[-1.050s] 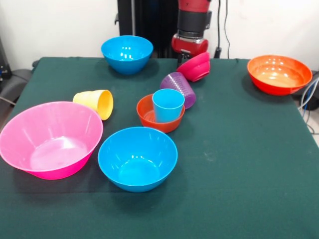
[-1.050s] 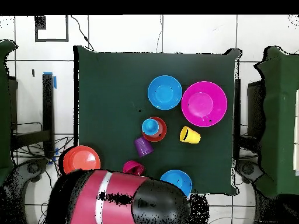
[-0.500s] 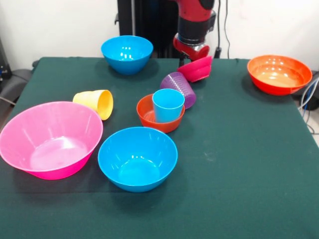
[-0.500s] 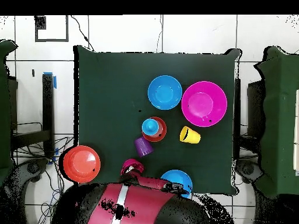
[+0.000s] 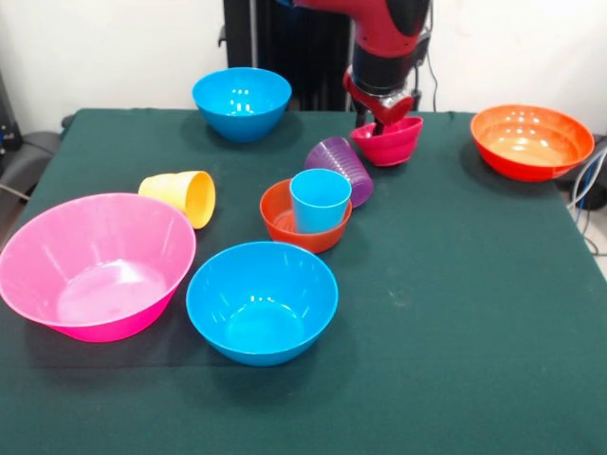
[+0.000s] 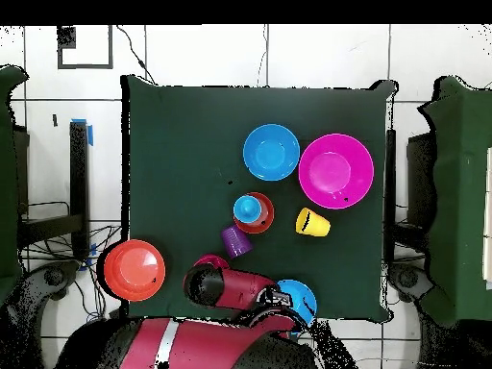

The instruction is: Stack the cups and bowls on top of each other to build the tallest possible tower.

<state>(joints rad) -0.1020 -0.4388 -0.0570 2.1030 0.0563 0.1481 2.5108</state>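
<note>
Fingers of the gripper (image 5: 384, 123) gripped the small magenta bowl (image 5: 389, 142) by its rim, upright beside the toppled purple cup (image 5: 340, 168). Overhead, the arm (image 6: 231, 286) hid nearly all of that bowl. Light blue cup (image 5: 319, 200) stood in the orange-red bowl (image 5: 281, 221) on the desk (image 5: 474, 303).

A robotics lab is suggested: a worktop (image 5: 474, 313) draped in dark green cloth is set on a white tiled floor (image 6: 317, 58), cables (image 6: 58, 264) are trailed beside it, and bare white walls (image 5: 104, 47) are seen behind.
</note>
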